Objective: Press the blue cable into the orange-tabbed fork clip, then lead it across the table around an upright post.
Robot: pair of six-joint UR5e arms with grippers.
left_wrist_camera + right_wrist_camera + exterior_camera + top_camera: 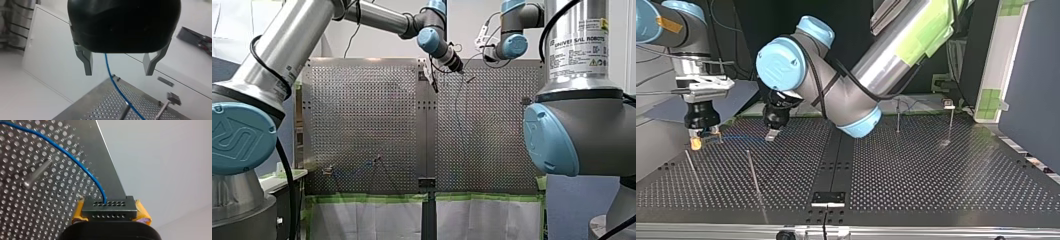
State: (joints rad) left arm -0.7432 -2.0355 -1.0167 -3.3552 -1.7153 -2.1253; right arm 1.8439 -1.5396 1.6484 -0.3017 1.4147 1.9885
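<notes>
Two posts (pixel 754 172) & blue cable (pixel 743 136) crowd top view's left; table (pixel 916 170) mid open up to rt-side posts (pixel 898 116).

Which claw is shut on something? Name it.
My right claw, yellow pads clamped on the grey block; my left claw hangs open.

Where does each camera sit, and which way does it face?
Front: behind my arms, looking over the table; both show.
Top: across the table, facing the arms; sides crossed.
Left wrist: on my left arm; open left gripper straddles the blue cable.
Right wrist: on my right arm; right gripper clamps a grey block.
Wrist views share the cable.
</notes>
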